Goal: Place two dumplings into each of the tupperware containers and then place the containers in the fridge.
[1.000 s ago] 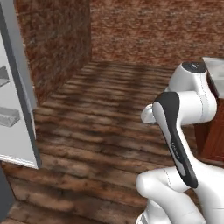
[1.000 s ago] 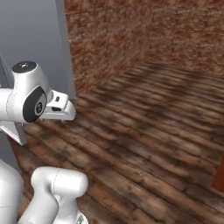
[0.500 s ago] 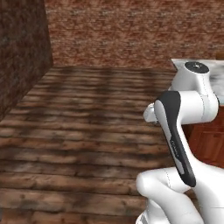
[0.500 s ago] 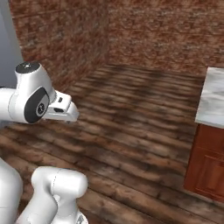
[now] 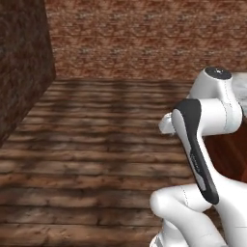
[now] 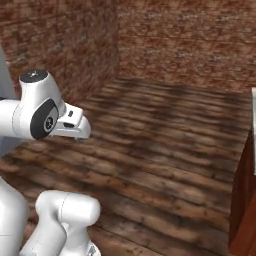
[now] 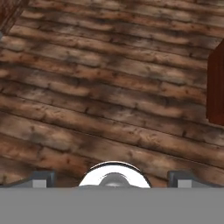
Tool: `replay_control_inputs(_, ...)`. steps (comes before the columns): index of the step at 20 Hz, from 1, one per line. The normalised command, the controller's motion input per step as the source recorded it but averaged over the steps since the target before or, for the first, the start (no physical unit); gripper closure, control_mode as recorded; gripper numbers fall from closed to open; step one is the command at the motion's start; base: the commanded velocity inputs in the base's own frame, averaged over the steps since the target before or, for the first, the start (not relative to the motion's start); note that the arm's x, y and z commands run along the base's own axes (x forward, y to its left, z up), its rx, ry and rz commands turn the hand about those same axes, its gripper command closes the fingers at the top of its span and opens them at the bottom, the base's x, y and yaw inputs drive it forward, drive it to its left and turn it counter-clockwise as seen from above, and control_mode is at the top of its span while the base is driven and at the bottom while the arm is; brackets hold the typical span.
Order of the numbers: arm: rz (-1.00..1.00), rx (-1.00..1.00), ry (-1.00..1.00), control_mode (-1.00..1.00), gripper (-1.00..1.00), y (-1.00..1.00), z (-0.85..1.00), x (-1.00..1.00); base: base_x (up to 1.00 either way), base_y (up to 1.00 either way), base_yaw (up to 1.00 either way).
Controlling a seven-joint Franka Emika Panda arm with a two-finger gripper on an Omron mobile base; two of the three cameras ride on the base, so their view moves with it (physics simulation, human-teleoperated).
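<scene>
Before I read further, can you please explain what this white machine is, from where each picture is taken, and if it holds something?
It is a white robot arm on a base that can drive. Two pictures come from cameras on the base, behind the arm to its left and right. The third comes from a camera on the hand, looking down along the open gripper at the wooden floor. It holds nothing. Around it are brick walls and a red-brown cabinet.
</scene>
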Motion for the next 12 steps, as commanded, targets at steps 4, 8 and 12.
replay_control_inputs(4,0.0,0.0,0.0,1.0,-1.0,0.0,0.0,0.0,1.0,0.82,-0.24)
replay_control_inputs(8,0.0,0.0,0.0,1.0,-1.0,0.0,0.0,0.0,1.0,0.86,-0.26)
replay_control_inputs(12,0.0,0.0,0.0,1.0,-1.0,0.0,0.0,0.0,1.0,0.79,-0.36)
